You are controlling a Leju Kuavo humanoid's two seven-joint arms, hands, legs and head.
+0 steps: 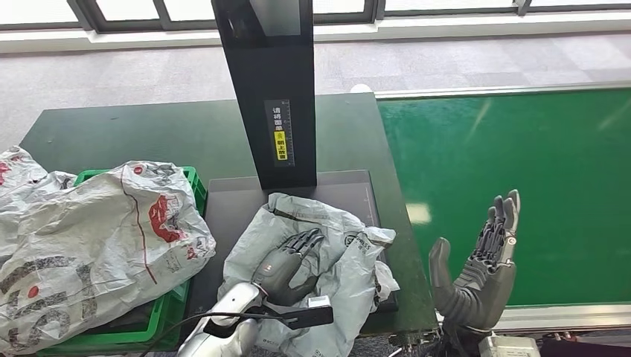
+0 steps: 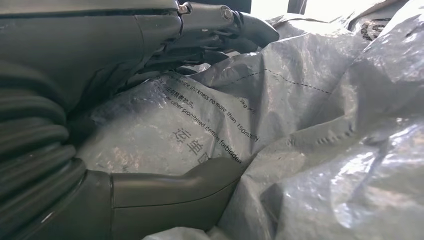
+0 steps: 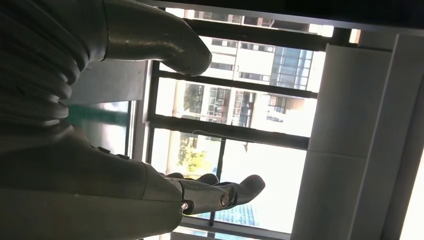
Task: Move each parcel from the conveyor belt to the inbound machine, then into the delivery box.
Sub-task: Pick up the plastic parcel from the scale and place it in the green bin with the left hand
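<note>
A crumpled grey parcel (image 1: 331, 227) lies on the black platform (image 1: 231, 201) of the inbound machine, in front of its black post (image 1: 271, 89). My left hand (image 1: 286, 262) lies on top of the parcel. In the left wrist view the parcel's printed plastic (image 2: 300, 125) bulges between the thumb (image 2: 165, 192) and the curled fingers (image 2: 220, 22), which press into it. My right hand (image 1: 484, 271) stands raised and empty at the near edge of the green conveyor belt (image 1: 521, 163), fingers apart. The right wrist view shows that hand (image 3: 75, 150) mostly against windows.
A green delivery box (image 1: 195, 184) stands left of the platform on the dark table, filled by large grey-white parcels (image 1: 89, 238) with red logos that spill over its rim. No parcel shows on the visible part of the belt.
</note>
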